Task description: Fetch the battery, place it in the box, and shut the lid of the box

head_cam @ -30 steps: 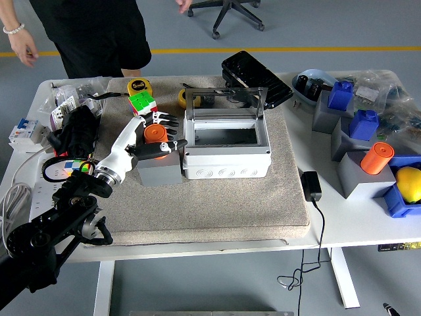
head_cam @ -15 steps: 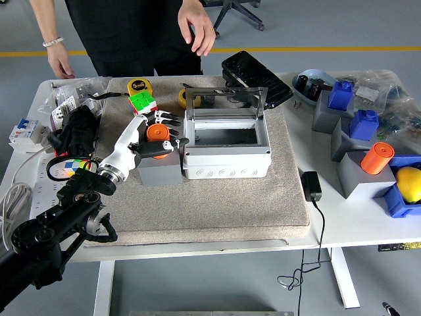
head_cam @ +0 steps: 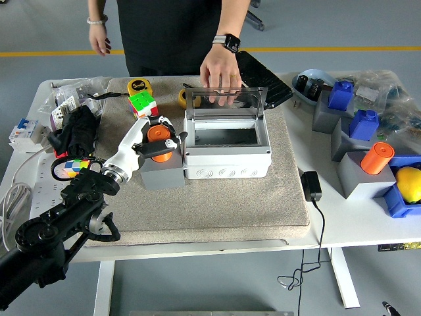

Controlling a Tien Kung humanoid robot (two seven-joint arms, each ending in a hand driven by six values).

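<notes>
Since half a second ago our left hand [head_cam: 152,139] has curled tighter round the orange battery [head_cam: 156,134] — not yet lifted from its grey block [head_cam: 161,172], at nine o'clock of the box [head_cam: 227,153]. A person's hand [head_cam: 220,76] now holds the open lid [head_cam: 225,104] — fetching, placing, closing all remain.

Bright, even overhead light, soft short shadows, sharp focus, slight wide-angle bowing at the edges.
</notes>
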